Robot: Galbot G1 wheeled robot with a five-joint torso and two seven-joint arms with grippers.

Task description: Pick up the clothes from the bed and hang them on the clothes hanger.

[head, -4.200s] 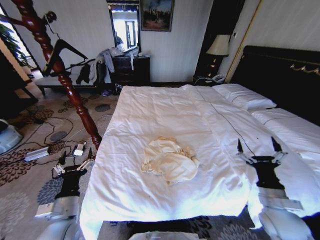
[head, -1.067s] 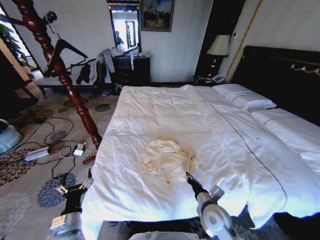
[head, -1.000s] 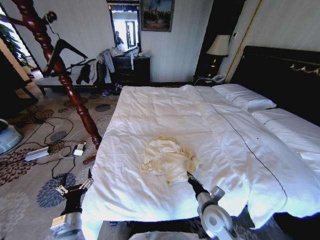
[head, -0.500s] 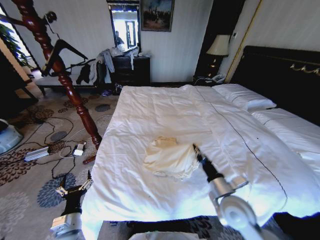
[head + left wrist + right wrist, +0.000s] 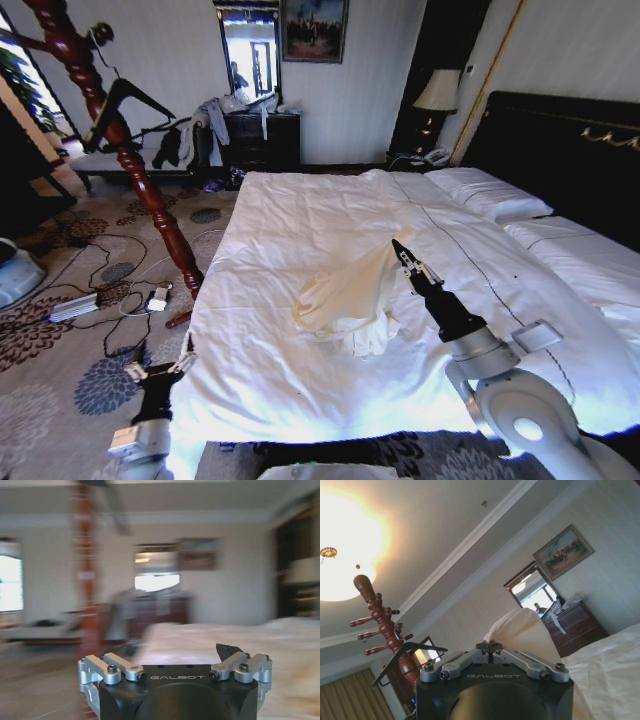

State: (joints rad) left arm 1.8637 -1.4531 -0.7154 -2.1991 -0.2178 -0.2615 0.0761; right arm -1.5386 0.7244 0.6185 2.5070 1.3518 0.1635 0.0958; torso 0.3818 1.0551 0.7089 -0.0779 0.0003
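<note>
R tool [image 5: 400,248]: my jaws pinched on cream shirt [image 5: 350,300], partly lifted off bed [image 5: 300,210].
L tool [image 5: 158,368]: jaws spread, empty, low beside bed.

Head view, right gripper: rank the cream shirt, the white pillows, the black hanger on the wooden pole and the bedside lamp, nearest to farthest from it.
From the right gripper:
1. Cream shirt, held in its fingertips, partly lifted off the bed.
2. White pillows, toward the headboard on its right.
3. Bedside lamp and black hanger on the pole at far left: too close to call.
</note>
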